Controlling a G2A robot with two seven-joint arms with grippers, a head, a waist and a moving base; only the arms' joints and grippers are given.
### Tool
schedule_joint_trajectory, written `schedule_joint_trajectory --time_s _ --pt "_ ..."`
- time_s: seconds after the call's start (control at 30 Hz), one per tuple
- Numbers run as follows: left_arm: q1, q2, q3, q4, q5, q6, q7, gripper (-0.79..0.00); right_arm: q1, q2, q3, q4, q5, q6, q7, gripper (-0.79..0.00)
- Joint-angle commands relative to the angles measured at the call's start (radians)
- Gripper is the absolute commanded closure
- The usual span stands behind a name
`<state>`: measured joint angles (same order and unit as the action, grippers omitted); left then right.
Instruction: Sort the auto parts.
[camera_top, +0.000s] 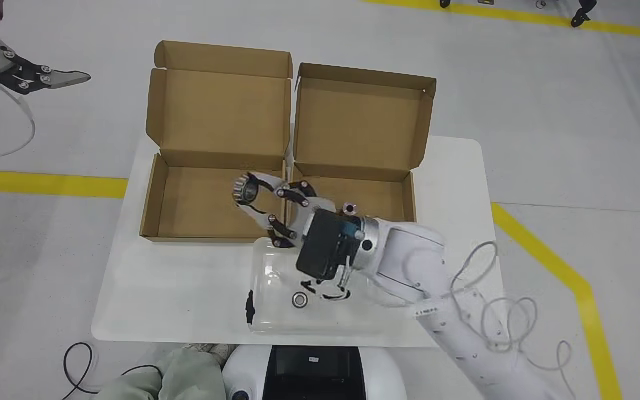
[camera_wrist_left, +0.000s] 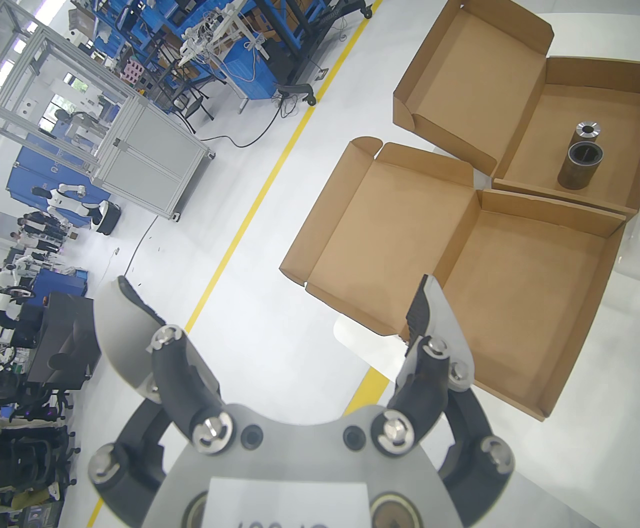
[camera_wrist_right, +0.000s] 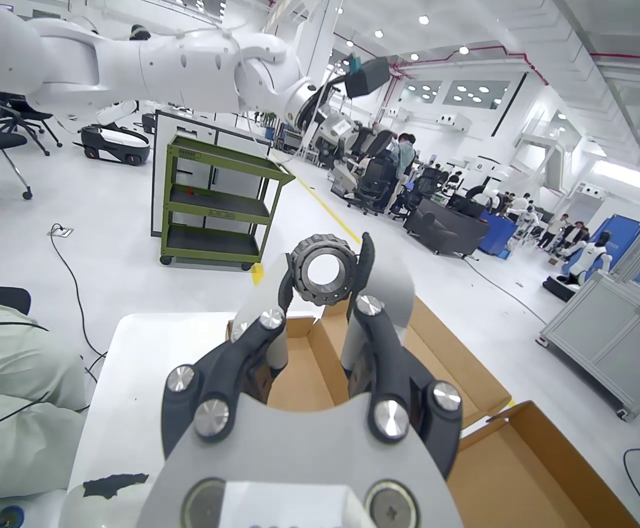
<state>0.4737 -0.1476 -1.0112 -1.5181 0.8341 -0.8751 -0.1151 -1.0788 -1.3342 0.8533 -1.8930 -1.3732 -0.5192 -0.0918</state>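
Note:
My right gripper (camera_top: 255, 193) (camera_wrist_right: 326, 274) is shut on a dark toothed bearing ring (camera_top: 245, 187) (camera_wrist_right: 306, 260) and holds it above the left cardboard box (camera_top: 200, 205). In the left wrist view that box (camera_wrist_left: 520, 310) is bare inside, and the right box (camera_wrist_left: 545, 130) holds a dark sleeve (camera_wrist_left: 580, 167) and a smaller metal sleeve (camera_wrist_left: 587, 131), both upright. My left gripper (camera_top: 55, 72) (camera_wrist_left: 275, 295) hangs open over the floor, off the table's far left, with nothing between its fingers.
A clear tray (camera_top: 270, 275) at the white table's (camera_top: 450, 200) front holds a small metal ring (camera_top: 299, 299) and a black piece (camera_top: 249, 305). My right arm covers part of the right box (camera_top: 385, 195). A person's trousered legs are at the table's near edge.

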Motion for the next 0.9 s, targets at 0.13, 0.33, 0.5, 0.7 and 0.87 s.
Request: schedule_joint_trajectory --time_s 0.13,0.33,0.5,0.7,0.87 --pt "0.000 0.000 0.000 0.000 0.000 0.000 0.000 -0.785 -0.008 -0.005 -0.027 0.039 -0.024 0.022 0.061 0.000" --pt "0.000 0.000 0.000 0.000 0.000 0.000 0.000 -0.785 0.009 -0.015 -0.061 0.114 -0.042 0.053 0.130 0.000" --pt "0.000 0.000 0.000 0.000 0.000 0.000 0.000 -0.785 0.048 -0.033 -0.094 0.207 -0.018 0.071 0.183 0.000" --pt "0.000 0.000 0.000 0.000 0.000 0.000 0.000 -0.785 0.111 -0.061 -0.149 0.319 0.019 0.070 0.223 0.000" --pt "0.000 0.000 0.000 0.000 0.000 0.000 0.000 -0.785 0.176 -0.096 -0.205 0.427 0.050 0.093 0.292 0.000"
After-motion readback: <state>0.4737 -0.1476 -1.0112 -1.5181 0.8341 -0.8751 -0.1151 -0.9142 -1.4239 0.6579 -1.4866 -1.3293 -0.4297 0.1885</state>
